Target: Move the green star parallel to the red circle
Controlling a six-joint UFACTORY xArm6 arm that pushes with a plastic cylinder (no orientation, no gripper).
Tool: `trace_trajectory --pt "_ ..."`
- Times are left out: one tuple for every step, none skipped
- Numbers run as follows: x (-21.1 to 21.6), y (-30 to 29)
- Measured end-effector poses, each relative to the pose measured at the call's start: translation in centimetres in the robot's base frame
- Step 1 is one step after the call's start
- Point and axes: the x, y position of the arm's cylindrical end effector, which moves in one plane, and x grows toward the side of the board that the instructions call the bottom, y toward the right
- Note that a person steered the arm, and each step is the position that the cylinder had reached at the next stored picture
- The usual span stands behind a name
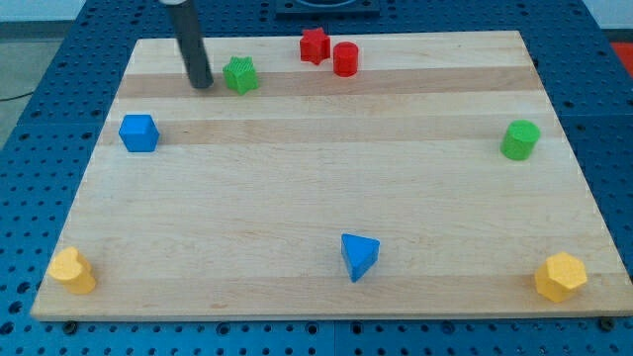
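wooden board (pixel 326 208) with eight small blocks, my tip (pixel 202 83) down at about eleven o'clock.
the rod is bare, with no claw to spread or pinch; my tip sits just beside the green star (pixel 239 75), at its nine o'clock. the red circle (pixel 345 59) stands at the star's three o'clock, near twelve o'clock on the board, with the red star (pixel 315 45) close at its ten o'clock. blue cube (pixel 138 133) at ten o'clock, green cylinder (pixel 519 139) at three, blue triangle (pixel 359 256) at six, yellow blocks at the seven (pixel 73 270) and five (pixel 560 277) o'clock corners.
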Motion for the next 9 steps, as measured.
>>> trace_trajectory --pt "0.7 0.3" --pt "0.7 2.6" --pt "0.6 4.7" --pt "-0.2 6.0" --pt "-1.4 6.3" --pt "-1.4 7.0" --pt "-0.7 7.0" --pt "-0.7 7.0" --pt "-0.6 5.0"
